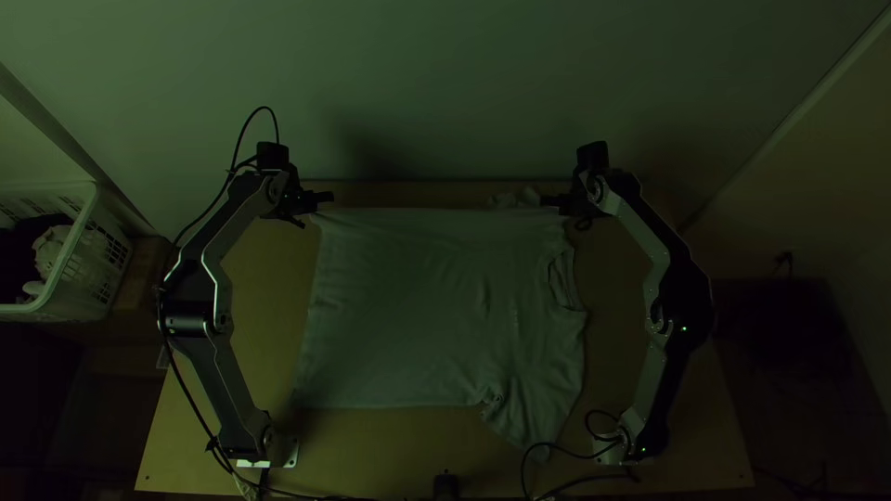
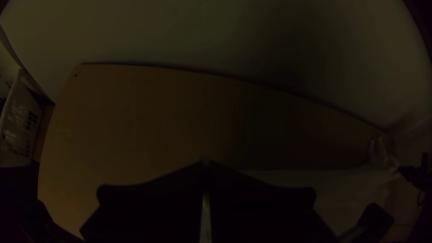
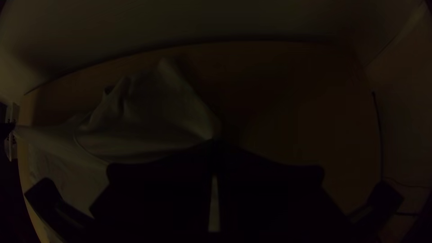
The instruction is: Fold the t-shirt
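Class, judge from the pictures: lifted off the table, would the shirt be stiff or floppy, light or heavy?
Likely floppy: the shirt bunches beside the right claw. Probably light for its size, since it lies thin and flat over much of the table.

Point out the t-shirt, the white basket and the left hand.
T-shirt (image 1: 399,306): top view, middle of its body.
White basket (image 1: 102,252): top view, its side wall.
Left hand (image 2: 205,163): left wrist view, where fingertips meet.

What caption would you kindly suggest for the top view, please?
Left gripper and right gripper hold the spread t-shirt by its far side.
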Controlling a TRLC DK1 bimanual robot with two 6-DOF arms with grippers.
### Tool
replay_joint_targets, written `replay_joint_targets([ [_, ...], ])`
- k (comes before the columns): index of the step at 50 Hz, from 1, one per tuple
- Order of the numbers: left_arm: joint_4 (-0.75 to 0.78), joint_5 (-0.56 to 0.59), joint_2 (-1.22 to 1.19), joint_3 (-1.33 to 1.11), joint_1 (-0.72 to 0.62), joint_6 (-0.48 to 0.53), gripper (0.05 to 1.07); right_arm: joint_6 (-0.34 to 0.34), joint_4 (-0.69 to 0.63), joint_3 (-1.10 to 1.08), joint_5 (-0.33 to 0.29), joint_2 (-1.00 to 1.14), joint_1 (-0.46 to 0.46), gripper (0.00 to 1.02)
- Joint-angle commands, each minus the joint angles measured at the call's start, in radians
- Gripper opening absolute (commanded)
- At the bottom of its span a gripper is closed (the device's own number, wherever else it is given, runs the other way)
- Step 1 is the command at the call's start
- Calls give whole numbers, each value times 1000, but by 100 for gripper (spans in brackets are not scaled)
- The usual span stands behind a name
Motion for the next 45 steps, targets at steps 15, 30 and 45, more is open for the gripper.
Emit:
replay_joint_targets([
  [15,43,2,-193,-221,21,21,8,-6,78,-281,47,-219,36,2],
  [30,71,16,-359,-419,18,35,8,-3,119,-479,53,-377,50,2],
  [45,103,16,-466,-608,18,45,8,0,161,-658,62,-498,76,2],
])
